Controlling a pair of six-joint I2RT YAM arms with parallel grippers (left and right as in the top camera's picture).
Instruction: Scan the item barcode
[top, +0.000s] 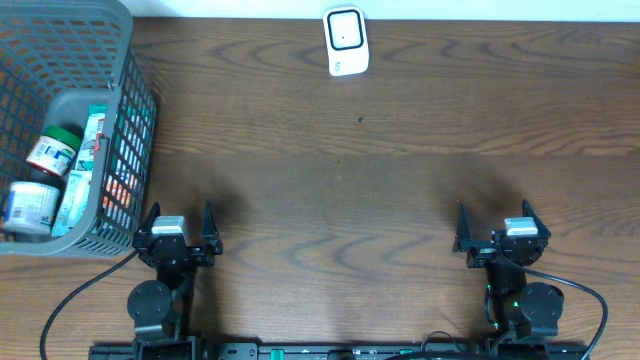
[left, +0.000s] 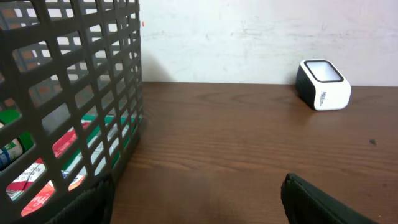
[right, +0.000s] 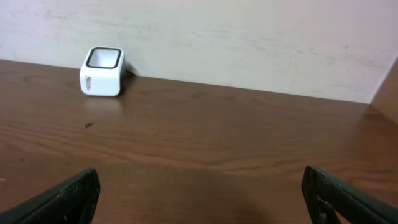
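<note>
Tabletop (top: 330, 200) — dark wood grain — meets pale wall (right: 249, 43) behind scanner (top: 346, 40).

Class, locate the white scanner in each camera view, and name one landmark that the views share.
Overhead: scanner at top centre.
Left wrist: scanner at upper right.
Right wrist: scanner at upper left.
Shared landmark: the dark speck just in front of it, seen in every view.
</note>
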